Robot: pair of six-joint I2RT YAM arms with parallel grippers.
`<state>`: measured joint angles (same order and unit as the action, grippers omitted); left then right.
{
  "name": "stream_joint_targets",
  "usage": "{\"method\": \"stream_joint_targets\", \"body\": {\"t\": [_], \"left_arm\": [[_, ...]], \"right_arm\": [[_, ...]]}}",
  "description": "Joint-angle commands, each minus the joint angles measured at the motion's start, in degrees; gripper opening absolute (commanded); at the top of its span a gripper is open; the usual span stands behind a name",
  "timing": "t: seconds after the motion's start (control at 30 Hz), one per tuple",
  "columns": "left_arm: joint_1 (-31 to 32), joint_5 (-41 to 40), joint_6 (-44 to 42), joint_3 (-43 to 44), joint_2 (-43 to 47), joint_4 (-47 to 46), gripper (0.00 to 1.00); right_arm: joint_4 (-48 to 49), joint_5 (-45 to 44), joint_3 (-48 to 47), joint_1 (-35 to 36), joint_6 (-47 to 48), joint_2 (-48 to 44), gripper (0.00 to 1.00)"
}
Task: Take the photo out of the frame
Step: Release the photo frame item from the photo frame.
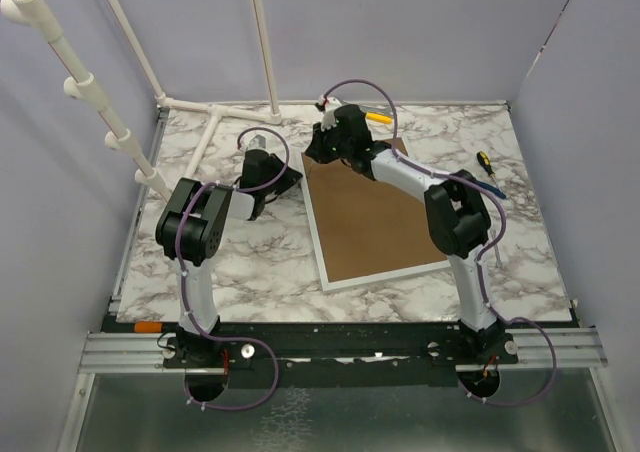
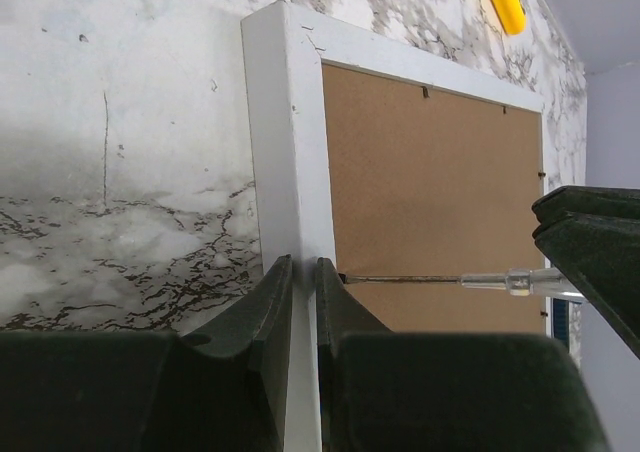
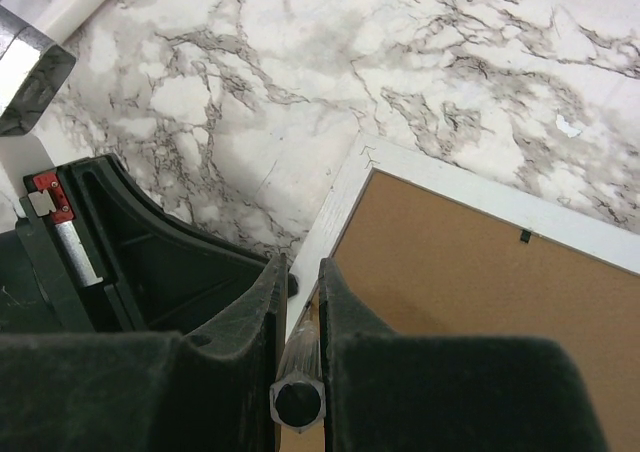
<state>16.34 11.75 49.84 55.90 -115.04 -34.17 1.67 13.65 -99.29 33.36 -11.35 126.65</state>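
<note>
frame (image 1: 372, 222): lies face down on the marble table (image 1: 250, 262), brown back up, white rim all round.
photo: not visible from this side.
left gripper (image 2: 303, 267): fingers nearly together with a thin slit between, over the frame's left rim; a grip on it cannot be confirmed.
right gripper (image 3: 300, 272): clamped on a clear-handled screwdriver (image 2: 420, 280).
screwdriver tip: at the brown back's edge, just beside the left gripper.

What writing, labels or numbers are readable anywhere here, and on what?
No readable text anywhere.
Red tag on the left tool: too small and blurred to read.
On the frame and the yellow handle: no markings visible.
</note>
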Motion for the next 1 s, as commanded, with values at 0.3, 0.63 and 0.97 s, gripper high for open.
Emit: {"method": "stream_joint_targets", "body": {"t": [0.3,0.63,0.97], "left_arm": [[3.0,11.6,2.6,-2.8,0.5,-1.3,0.14],[1.3,14.3,3.4,-4.0,-0.5,-5.4,0.14],[0.8,14.9,2.3,-4.1,-0.6,-5.6,0.14]], "right_arm": [[-5.9,-1.4,-4.1,7.8,3.0,0.3,0.00],[-5.0,-2.7,-4.7,9.9,3.1,1.0,0.01],[-2.7,-1.5,-4.0,11.2,3.0,0.8,0.01]]}}
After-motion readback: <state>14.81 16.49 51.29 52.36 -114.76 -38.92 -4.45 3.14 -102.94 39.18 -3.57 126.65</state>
